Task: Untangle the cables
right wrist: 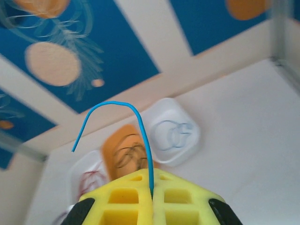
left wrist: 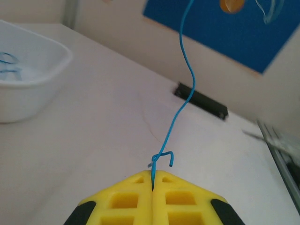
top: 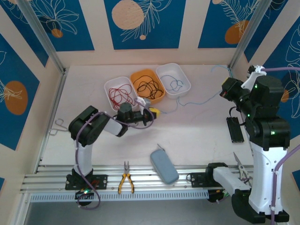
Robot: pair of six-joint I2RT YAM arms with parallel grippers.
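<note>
Overhead, one light blue cable (top: 202, 99) lies strung across the table (top: 197, 140). Its long axis runs from the left gripper (top: 156, 112) at centre, rightward and away toward the far right corner, where it hooks back near the right arm. It is hair-thin and wavy rather than taut.

Left wrist view: the yellow fingertips (left wrist: 126, 187) are pressed together, pinching the cable just short of a small kinked hook at its end. From the pinch the cable climbs away in gentle bends.

Right wrist view: the right gripper (right wrist: 152, 183) likewise has its fingers clamped flat on the cable. Beyond them the cable rises, arcs over to the left and points its free end downward.

The overhead view gives the whole span between the two arms, which neither wrist camera offers. The wrist views alone resolve each pinch point.

Three bins stand at the far side: a white bin (top: 112, 83) with red cables (top: 121, 95), an orange bin (top: 140, 73) with black cables (top: 148, 87), and a second white bin (top: 186, 80) holding a coil of light blue wire (top: 174, 85).
</note>
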